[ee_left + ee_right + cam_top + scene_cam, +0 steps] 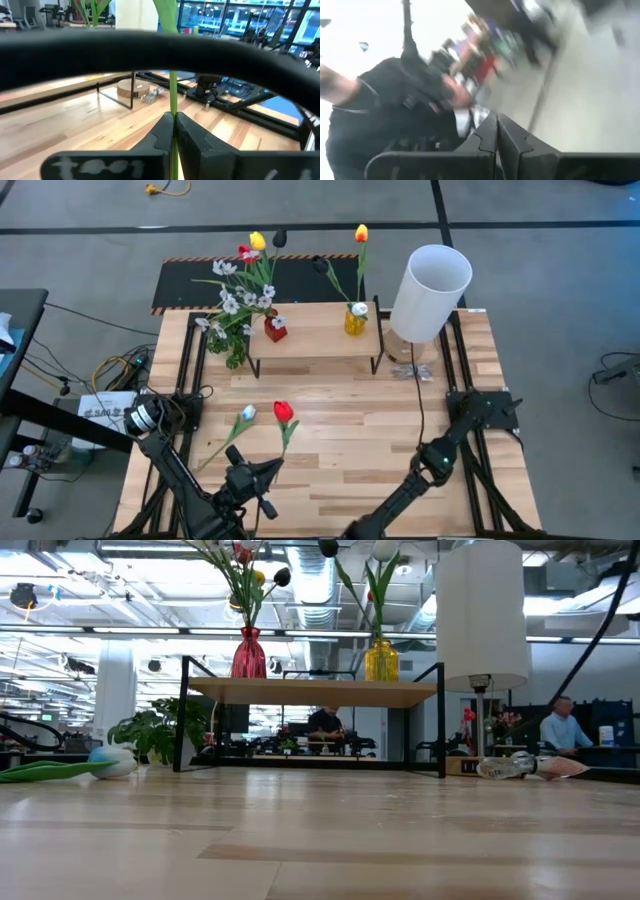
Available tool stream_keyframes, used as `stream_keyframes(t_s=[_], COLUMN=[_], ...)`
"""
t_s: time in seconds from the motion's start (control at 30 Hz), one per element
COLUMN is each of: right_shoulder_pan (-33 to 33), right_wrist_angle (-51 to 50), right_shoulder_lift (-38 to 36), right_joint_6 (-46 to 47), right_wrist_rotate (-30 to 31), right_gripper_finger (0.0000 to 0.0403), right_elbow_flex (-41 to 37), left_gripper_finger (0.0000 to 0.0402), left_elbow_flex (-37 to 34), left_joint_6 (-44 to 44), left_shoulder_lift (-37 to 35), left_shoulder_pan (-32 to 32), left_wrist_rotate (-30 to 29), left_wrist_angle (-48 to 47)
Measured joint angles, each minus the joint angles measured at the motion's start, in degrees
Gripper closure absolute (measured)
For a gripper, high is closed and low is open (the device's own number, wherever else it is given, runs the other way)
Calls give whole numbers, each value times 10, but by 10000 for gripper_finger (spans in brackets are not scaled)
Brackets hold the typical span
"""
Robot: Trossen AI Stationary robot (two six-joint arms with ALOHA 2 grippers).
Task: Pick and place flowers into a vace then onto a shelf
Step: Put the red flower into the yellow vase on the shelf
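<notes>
At the worktop's [400, 440] near edge, the left gripper [174, 131] is clenched on the green stem of a red tulip [284, 412], whose head lies toward the middle of the boards. Just beside it, nearer the left edge, a white tulip [246, 413] lies flat, its stem running back toward the near left corner. The right gripper [496, 134] is pressed shut on nothing; its arm is folded low at the near edge, right of centre. Toward the far edge stands the shelf [315, 330], a light-wood board on thin black legs. A red vase [275, 329] sits at its left end, packed with a yellow tulip [257, 241], a red one, a dark one and sprays of small white blossoms [232, 302] that spill over the shelf's left end. A yellow vase [355, 319] stands nearer the right end with an orange tulip [361, 233] and a dark one. A white lamp [430, 279] rises by the far right corner. In the low view, people sit at desks in the room beyond.
</notes>
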Motion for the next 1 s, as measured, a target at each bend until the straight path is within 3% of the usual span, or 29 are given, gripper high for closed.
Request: stream_keyframes(t_s=[0.17, 0.3, 0.4, 0.47, 0.67, 0.73, 0.87, 0.93, 1.0], right_shoulder_pan=[-3, 7, 21, 28, 14, 8, 7, 8, 8], right_wrist_angle=[104, -43, -191, -222, -199, -201, -197, -198, -206], right_shoulder_lift=[-51, -118, -156, -171, -186, -184, -184, -184, -188], right_joint_6=[-174, -272, -317, -336, -361, -350, -347, -353, -368], right_wrist_rotate=[73, 178, 334, 430, 494, 582, 817, 897, 936], right_gripper_finger=[403, 403, 403, 403, 403, 403, 403, 403, 403], right_elbow_flex=[-3, -1, -3, -3, -3, -3, -3, -3, -3], left_gripper_finger=[401, 401, 401, 401, 401, 401, 401, 401, 401], left_elbow_flex=[0, 0, 0, 0, 0, 0, 0, 0, 0], left_joint_6=[1, 1, 1, 1, 1, 0, 0, 0, -1], left_shoulder_lift=[0, 0, 0, 0, 0, 0, 0, 0, 0], left_shoulder_pan=[0, 0, 0, -1, -3, -3, -7, -9, -11], left_wrist_rotate=[16, 16, 15, 13, 4, 0, 0, 0, -2], left_wrist_angle=[1, 1, 0, 0, 1, 2, 2, 2, 2])
